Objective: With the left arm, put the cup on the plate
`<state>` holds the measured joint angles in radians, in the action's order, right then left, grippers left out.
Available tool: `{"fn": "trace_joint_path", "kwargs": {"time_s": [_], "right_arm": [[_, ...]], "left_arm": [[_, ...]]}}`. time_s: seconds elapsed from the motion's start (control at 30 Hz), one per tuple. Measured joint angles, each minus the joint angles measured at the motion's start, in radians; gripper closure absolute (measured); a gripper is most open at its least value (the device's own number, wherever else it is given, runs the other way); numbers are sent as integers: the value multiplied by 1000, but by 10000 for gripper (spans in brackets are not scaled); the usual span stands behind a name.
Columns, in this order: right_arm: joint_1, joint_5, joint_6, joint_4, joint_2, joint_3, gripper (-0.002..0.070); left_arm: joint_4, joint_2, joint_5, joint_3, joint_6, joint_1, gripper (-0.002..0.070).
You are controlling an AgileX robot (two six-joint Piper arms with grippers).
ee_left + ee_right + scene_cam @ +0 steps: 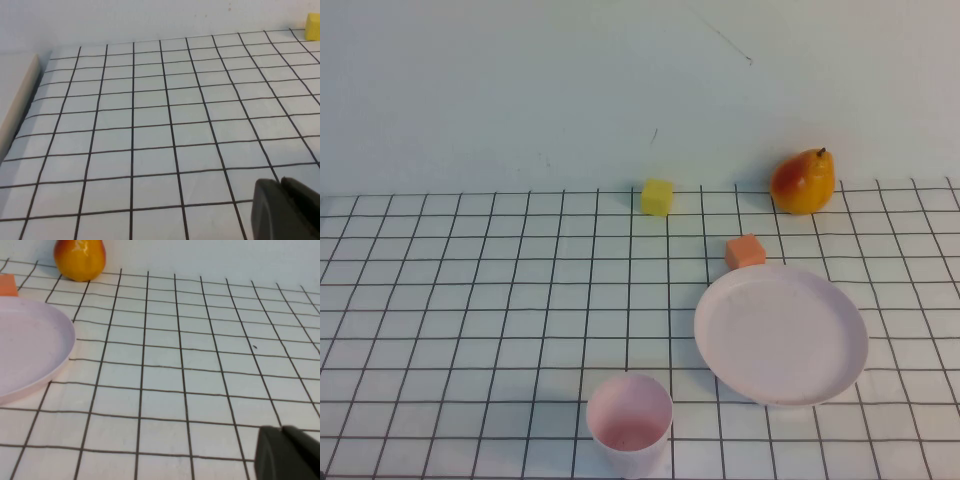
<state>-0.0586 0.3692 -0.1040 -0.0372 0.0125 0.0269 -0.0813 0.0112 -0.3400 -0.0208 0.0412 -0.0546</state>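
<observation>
The small pale pink cup (629, 422) stands upright near the table's front edge, left of the plate. The large pale pink plate (781, 333) lies at the right middle, and part of its rim (30, 350) shows in the right wrist view. Neither arm appears in the high view. My left gripper (281, 187) hangs over bare gridded table with its two fingers pressed together, holding nothing; the cup is out of its view. My right gripper (281, 432) is also shut and empty, over the grid to the right of the plate.
A yellow cube (657, 196) sits at the back middle, also visible as a yellow cube (313, 26) in the left wrist view. An orange cube (745, 250) touches the plate's far edge. A pear (804, 181) stands at the back right. The table's left edge (20, 100) borders the grid.
</observation>
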Motion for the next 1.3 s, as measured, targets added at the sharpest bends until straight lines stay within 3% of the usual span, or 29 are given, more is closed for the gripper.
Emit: {"fn": "trace_joint_path", "kwargs": {"time_s": [0.47,0.93,1.3], "right_arm": [[0,0,0,0,0,0,678],[0,0,0,0,0,0,678],[0,0,0,0,0,0,678]], "left_arm": [[0,0,52,-4,2,0,678],[0,0,643,-8,2,0,678],[-62,0,832,-8,-107,0,678]]}}
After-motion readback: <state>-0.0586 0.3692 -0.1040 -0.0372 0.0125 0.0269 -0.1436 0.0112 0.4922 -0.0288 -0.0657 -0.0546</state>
